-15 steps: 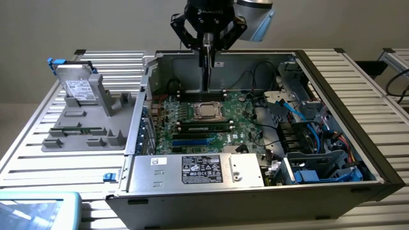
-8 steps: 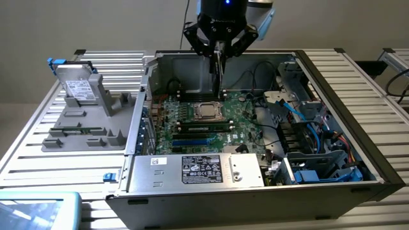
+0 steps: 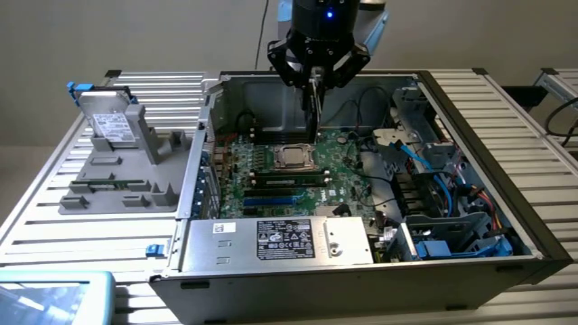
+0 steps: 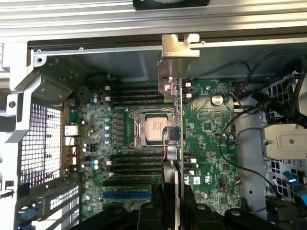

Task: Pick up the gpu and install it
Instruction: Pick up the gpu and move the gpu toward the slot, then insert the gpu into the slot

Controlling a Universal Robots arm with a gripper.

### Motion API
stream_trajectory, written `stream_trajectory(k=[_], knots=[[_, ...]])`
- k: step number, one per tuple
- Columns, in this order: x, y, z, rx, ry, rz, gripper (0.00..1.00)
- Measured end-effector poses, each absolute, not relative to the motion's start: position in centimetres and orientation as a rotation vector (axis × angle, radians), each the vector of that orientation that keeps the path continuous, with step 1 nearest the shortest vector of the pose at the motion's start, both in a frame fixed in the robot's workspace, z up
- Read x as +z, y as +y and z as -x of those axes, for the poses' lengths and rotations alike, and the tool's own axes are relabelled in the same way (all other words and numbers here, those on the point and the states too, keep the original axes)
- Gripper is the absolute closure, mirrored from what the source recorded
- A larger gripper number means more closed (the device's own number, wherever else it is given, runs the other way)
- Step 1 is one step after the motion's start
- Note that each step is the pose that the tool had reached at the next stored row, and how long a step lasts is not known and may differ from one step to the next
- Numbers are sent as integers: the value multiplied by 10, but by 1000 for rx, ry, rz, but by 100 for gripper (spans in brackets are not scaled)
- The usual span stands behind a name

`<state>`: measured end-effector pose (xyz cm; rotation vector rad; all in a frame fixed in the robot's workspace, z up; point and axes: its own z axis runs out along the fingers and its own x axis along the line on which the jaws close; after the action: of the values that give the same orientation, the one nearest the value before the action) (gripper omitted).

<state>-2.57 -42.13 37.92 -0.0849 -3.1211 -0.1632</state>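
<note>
Tool (image 3: 315,80), upper centre of the exterior view, grips the gpu (image 3: 313,115) hanging edge-down over the open computer case (image 3: 361,284) on a slatted metal bench (image 3: 505,101); plain beige wall (image 3: 135,34) behind.

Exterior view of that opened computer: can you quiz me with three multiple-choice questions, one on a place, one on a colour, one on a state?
1. Where is the gpu?
A) on the grey tray
B) in the gripper, above the motherboard
C) seated in a slot

2. The long slots nearest the labelled silver box are:
A) red
B) yellow
C) blue

3. The processor is:
A) bare
B) under a cooler
C) removed

Answers: B, the gpu hangs from the gripper; C, they show blue; A, its metal top is uncovered.
</note>
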Motion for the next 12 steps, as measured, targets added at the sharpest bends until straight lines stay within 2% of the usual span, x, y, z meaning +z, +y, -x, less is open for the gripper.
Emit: stream_trajectory(k=[12], knots=[[379, -421, 26, -164, -3121, 84, 72]])
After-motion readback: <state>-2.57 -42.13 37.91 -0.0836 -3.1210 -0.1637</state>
